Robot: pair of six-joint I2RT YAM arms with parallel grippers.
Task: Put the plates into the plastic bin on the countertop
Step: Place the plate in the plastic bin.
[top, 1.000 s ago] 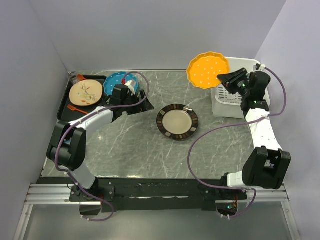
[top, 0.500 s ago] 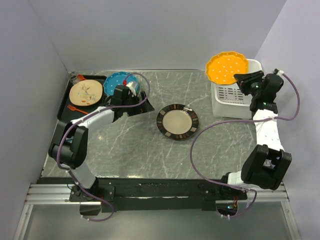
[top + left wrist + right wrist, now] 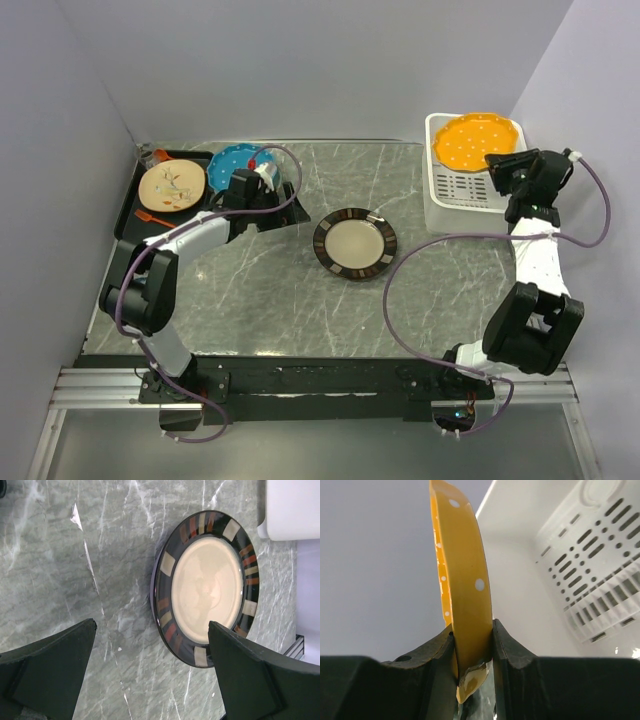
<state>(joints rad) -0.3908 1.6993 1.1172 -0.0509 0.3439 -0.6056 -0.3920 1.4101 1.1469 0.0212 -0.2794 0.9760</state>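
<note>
The right gripper [image 3: 474,647] has its jaws closed narrow on the rim of the orange plate [image 3: 462,575], which stands on edge between them in the wrist view. Only a small part of the rim is inside the grip. In the view from above, this plate is at the upper right of the frame, over the white bin [image 3: 432,160]. I cannot tell if it already touches the wall or the floor of the bin.

The danger, as I judge it, is this. If the jaws open while the plate is high or steep, it can drop hard, strike the bin rim, or end leaning on a wall and take the room of the other plates. A hold so near the edge may also let the plate swing or slip.

The left gripper [image 3: 151,645] has its jaws fully apart and holds nothing. It hangs at the upper left, close to the teal plate [image 3: 232,160] and the black tray [image 3: 130,215]. The striped plate [image 3: 354,244] lies flat at the centre of the countertop [image 3: 300,300]. With so little edge to get under, the fingers could only push it away.
</note>
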